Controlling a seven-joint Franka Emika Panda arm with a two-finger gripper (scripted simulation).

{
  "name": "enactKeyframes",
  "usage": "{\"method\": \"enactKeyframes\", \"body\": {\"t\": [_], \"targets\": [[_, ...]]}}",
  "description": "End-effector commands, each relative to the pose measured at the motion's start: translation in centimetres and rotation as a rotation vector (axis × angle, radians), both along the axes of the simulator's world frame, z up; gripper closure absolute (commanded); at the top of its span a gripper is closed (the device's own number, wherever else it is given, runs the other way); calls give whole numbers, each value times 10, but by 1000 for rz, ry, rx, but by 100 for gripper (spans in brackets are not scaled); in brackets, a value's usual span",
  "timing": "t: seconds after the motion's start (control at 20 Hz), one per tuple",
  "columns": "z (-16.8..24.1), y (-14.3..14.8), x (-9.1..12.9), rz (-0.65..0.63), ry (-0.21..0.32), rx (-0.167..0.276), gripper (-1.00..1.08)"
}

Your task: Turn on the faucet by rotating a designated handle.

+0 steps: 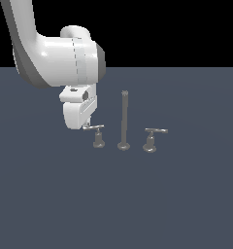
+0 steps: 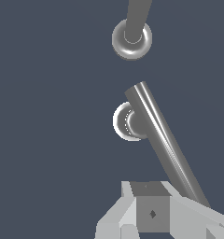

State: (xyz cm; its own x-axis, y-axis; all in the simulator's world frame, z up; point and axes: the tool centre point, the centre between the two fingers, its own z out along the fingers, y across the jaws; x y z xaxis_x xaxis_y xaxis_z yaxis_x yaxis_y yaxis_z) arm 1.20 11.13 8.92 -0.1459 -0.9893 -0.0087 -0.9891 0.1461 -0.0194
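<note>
Dark grey desk [image 1: 50, 204] carries the faucet [image 1: 124, 121], whose handle [image 1: 95, 128] stands at the exterior view's left, where the gripper [image 1: 88, 124], its opening impossible to judge, meets the bar's end, apparently ready to push it sideways around its stem.

Handle [image 2: 160, 140] glossy grey metal; tool [image 2: 153, 214] smooth matt white plastic.

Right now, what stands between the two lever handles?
In the exterior view, the tall spout rod stands between the handle beside the tool and the other lever handle.
</note>
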Motion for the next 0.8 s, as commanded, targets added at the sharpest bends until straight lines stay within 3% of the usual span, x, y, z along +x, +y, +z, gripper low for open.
{"method": "enactKeyframes", "body": {"t": [0.0,0.25,0.35,0.75], "targets": [[0,0,-17,3,17,-6,108],[0,2,-34,7,20,-6,108],[0,7,-27,12,11,0,108],[0,-17,-48,9,17,-4,108]]}}
